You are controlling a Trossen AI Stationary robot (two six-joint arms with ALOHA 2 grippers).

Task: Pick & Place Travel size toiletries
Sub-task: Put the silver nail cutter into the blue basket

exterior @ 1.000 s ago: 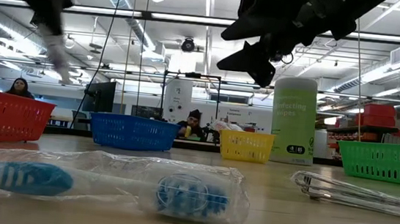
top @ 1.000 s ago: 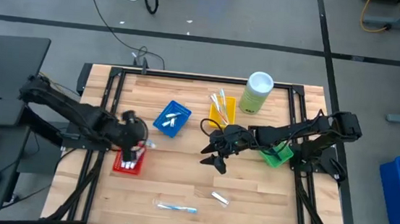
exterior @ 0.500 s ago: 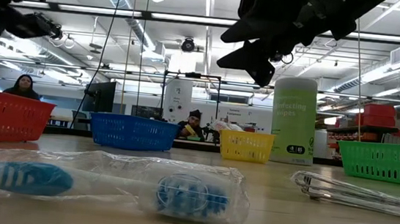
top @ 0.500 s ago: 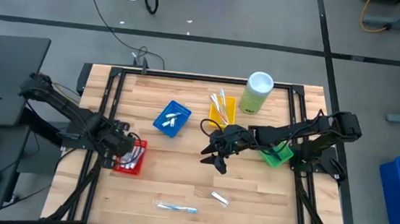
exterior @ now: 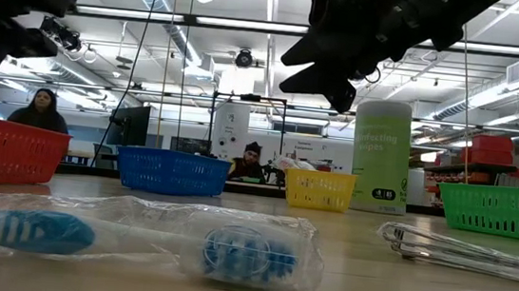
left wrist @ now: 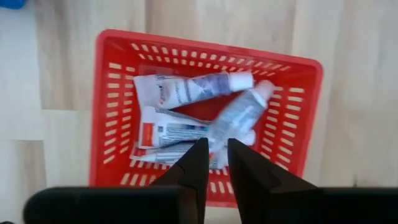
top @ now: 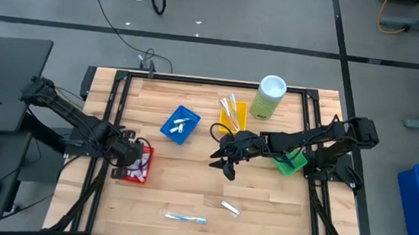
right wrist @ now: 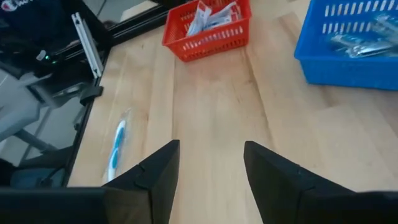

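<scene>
Several white mini tubes (left wrist: 205, 112) lie in a heap on the floor of the red tray (left wrist: 298, 118), which stands at the table's left (top: 144, 174). My left gripper (left wrist: 217, 158) hangs over that tray (top: 131, 159), pointing steeply down. Its fingers stand a narrow gap apart with nothing between them. A wrapped blue-and-white toothbrush (top: 184, 217) and a small wrapped item (top: 230, 208) lie flat on the table near its front edge. My right gripper (top: 220, 166) hovers open above the table's middle (right wrist: 211, 165), well clear of both.
A blue tray (top: 181, 125) holding wrapped items, a yellow tray (top: 232, 116) with toothbrushes and a pale-green canister (top: 269, 97) stand toward the far side. A green tray (top: 290, 164) sits under the right arm. People sit in the room behind (exterior: 41, 110).
My left gripper has come down over the red tray and shifted toward the table's left edge, tipping to point more steeply down. The white item that blurred below it a second ago no longer shows in the low view.
</scene>
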